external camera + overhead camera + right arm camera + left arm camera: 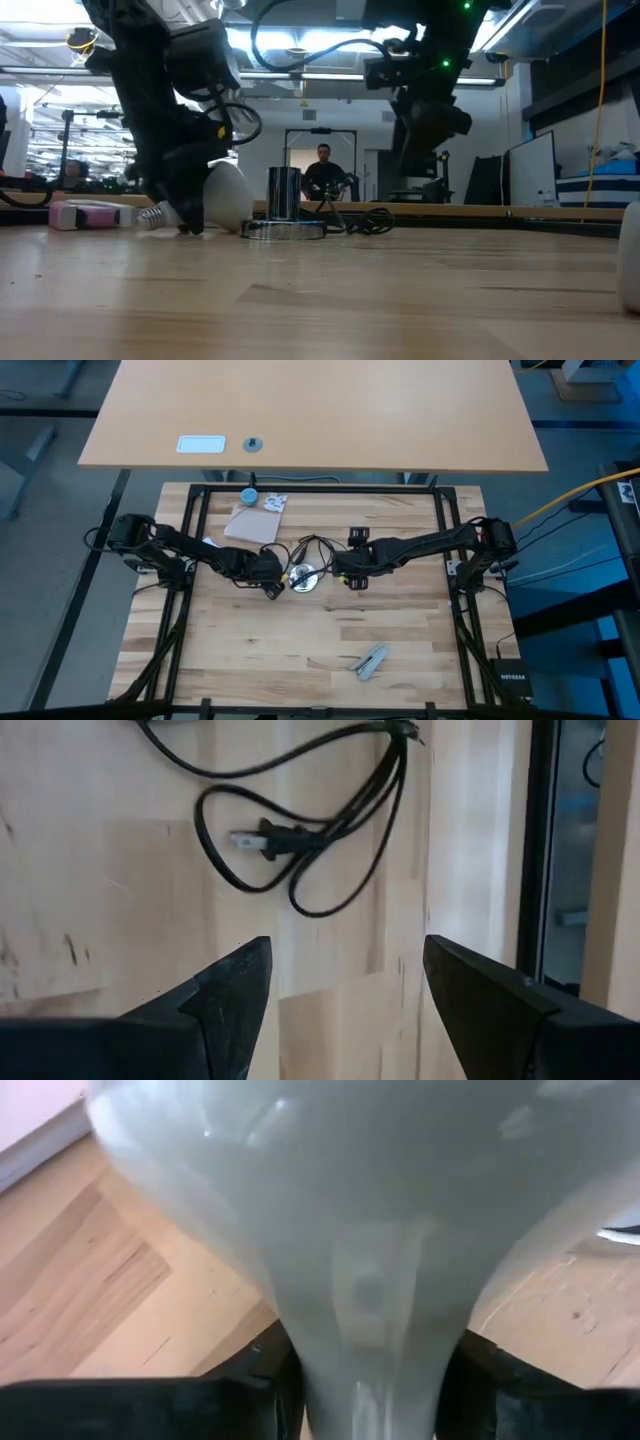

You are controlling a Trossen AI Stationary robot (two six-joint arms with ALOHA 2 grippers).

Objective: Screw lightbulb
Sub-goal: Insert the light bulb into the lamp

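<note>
1. High view: the left claw sits at mid-counter just beside the silver disc; the right claw lies on the disc's other side, near the coiled black cord; a flat brown card and a small blue cap lie toward the far edge; a grey tool lies near the front edge.
2. Low view: the lightbulb lies low at the counter surface beside the disc, screw neck pointing away from the disc, with the left claw on it; a person shows in the room behind.
3. Left wrist view: the lightbulb fills the frame; its narrow part sits between the fingers, which are pinching it.
4. Right wrist view: the right claw is spread wide and holds nothing; the cord's plug lies beyond on the counter.
</note>
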